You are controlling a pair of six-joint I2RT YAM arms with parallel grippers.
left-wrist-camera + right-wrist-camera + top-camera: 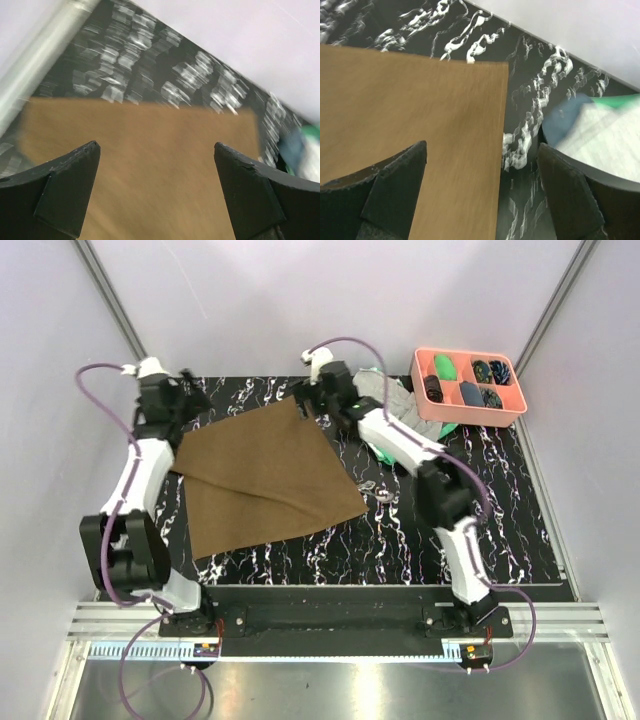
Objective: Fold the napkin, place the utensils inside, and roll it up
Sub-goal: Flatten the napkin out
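Note:
The brown napkin [265,480] lies spread on the black marbled table with a crease running across it. My left gripper [186,400] is open above its far left corner; in the left wrist view the napkin [150,160] fills the space between the fingers of that gripper [155,190]. My right gripper [308,402] is open over the napkin's far right corner; in the right wrist view that gripper [482,195] straddles the right edge of the napkin [420,125]. Small silver utensils [377,492] lie just right of the napkin. No orange-handled piece shows.
A grey cloth [405,405] on a green cloth [385,452] lies under my right arm; the right wrist view also shows the grey cloth [605,140] and the green cloth [620,102]. A pink compartment tray [425,368] with small items stands at the back right. White walls enclose the table.

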